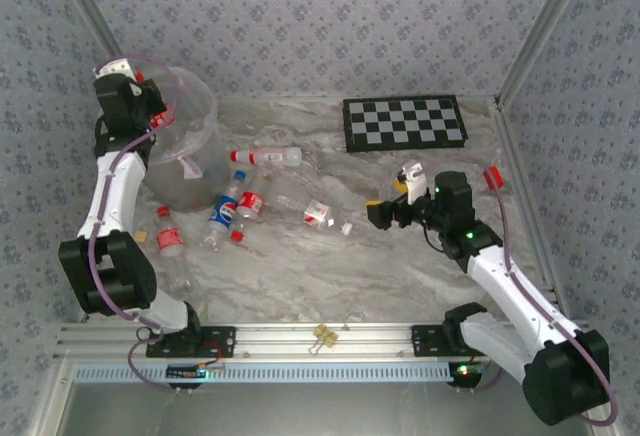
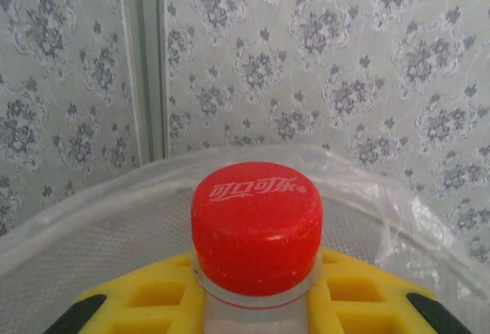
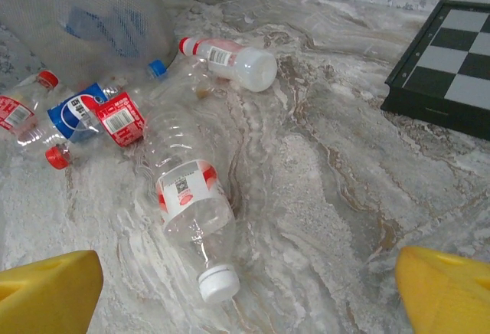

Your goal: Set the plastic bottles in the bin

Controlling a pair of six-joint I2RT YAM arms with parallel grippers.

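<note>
Plastic bottles (image 1: 222,214) litter the table (image 1: 400,276) — one red-capped bottle (image 2: 256,230) is clenched in the left gripper (image 1: 155,108) over the bin (image 1: 200,106); the right gripper (image 1: 378,213) hangs wide open.

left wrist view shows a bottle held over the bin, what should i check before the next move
1. left gripper shut on red-capped bottle: ok
2. held bottle over the mouth of the bin: ok
3. room left inside the bin: cannot tell
4. right gripper open: ok
5. white-capped bottle lying ahead of right gripper, untouched: ok
6. table free of bottles: not ok, several lie there
</note>
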